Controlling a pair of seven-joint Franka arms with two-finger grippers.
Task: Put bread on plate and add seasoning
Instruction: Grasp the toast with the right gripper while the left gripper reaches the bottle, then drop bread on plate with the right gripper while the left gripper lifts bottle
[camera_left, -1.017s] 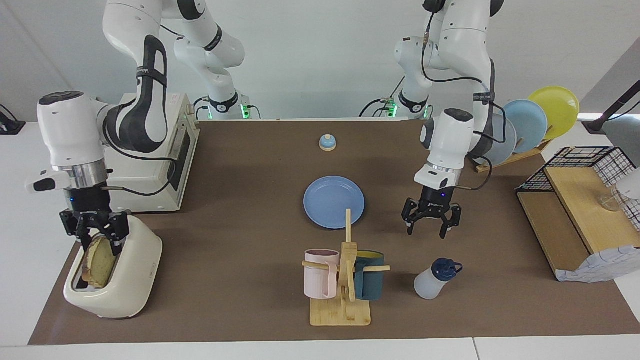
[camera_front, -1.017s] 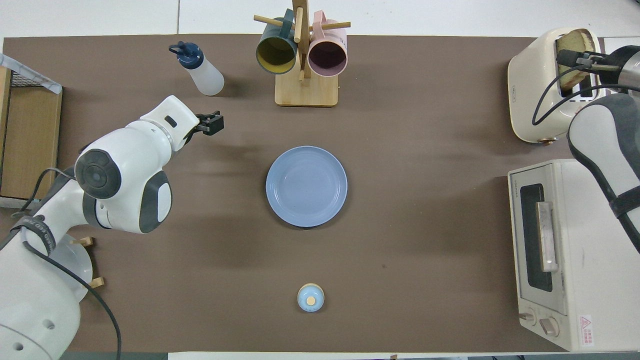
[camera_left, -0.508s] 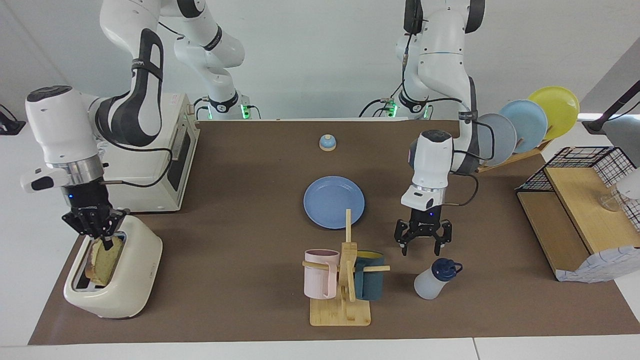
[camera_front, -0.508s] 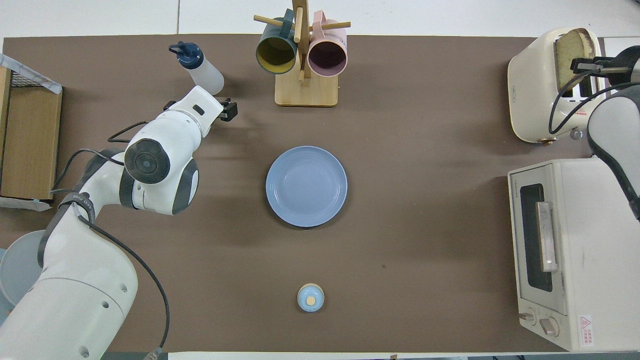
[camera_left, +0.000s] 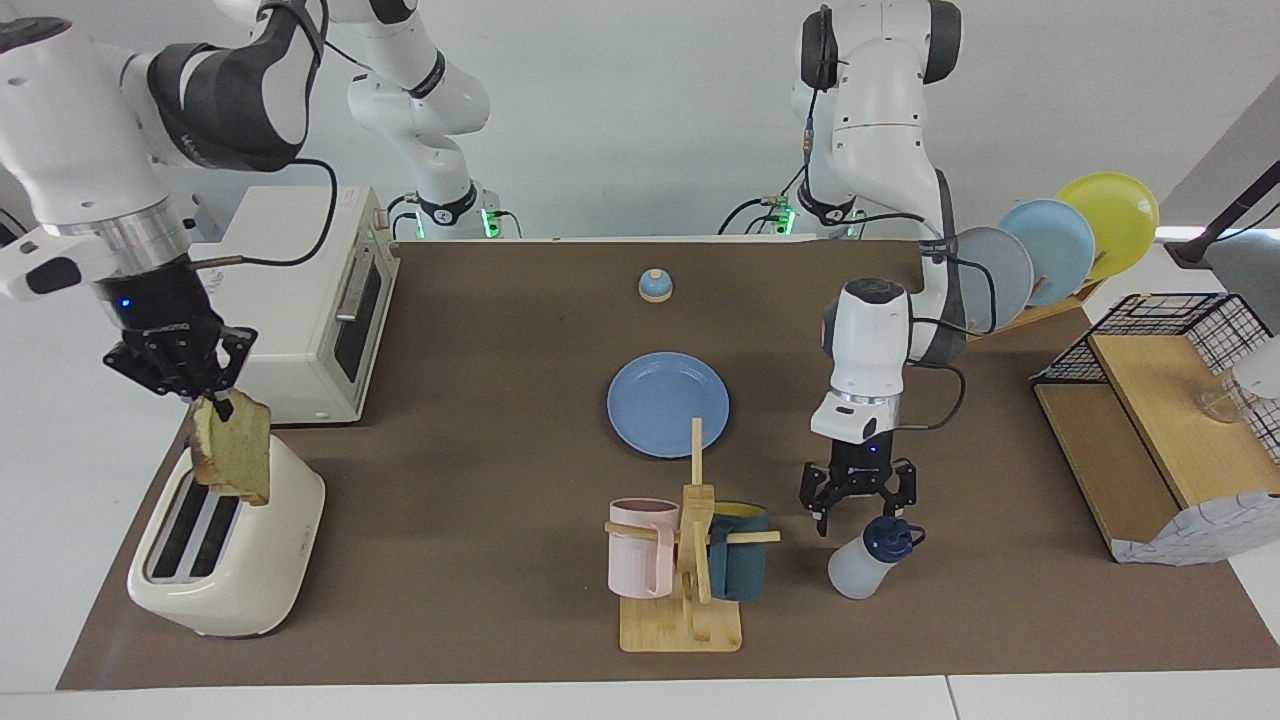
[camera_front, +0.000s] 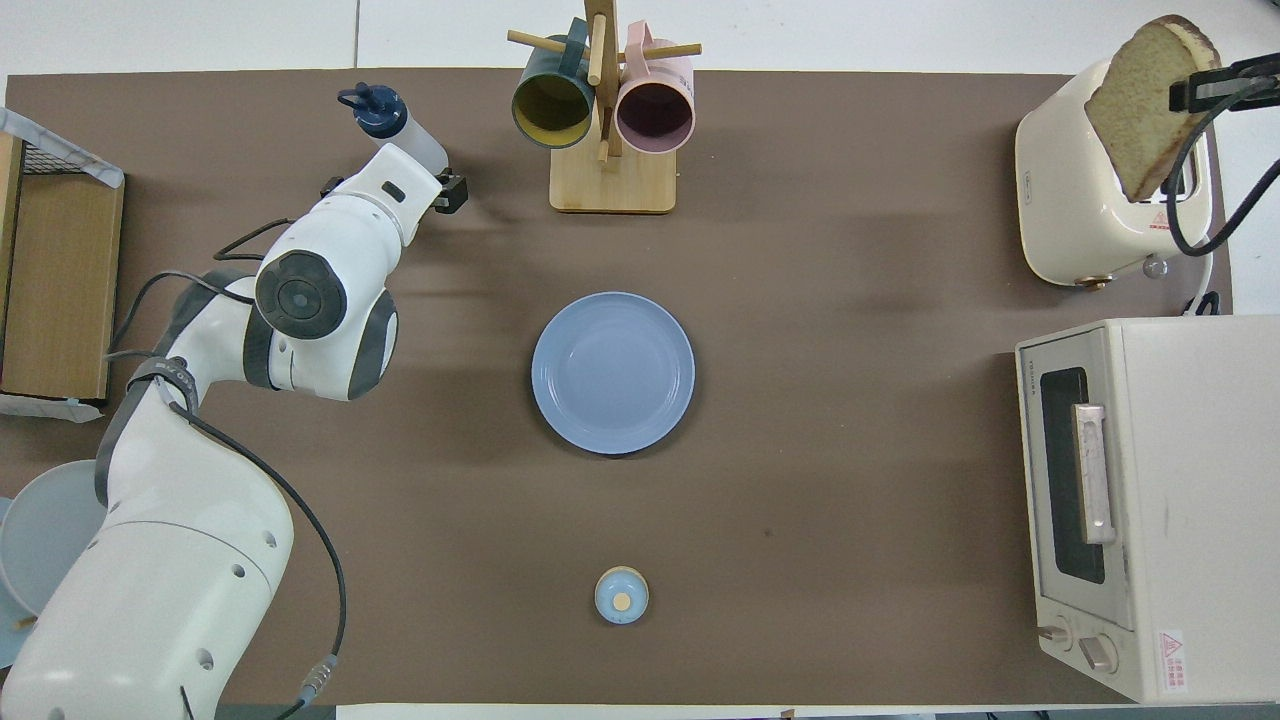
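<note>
Right end effector (camera_left: 212, 402) pinches the bread (camera_left: 234, 450) above the empty toaster (camera_left: 228, 555); left end effector (camera_left: 858, 508) spread wide beside the seasoning (camera_left: 865, 564)

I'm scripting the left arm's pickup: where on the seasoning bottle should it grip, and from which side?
Grip the seasoning bottle across its whitish body, below the navy cap, probably coming down from above at a slant. It stands upright; the body is the broadest graspable part. The open left gripper is right beside it.
</note>
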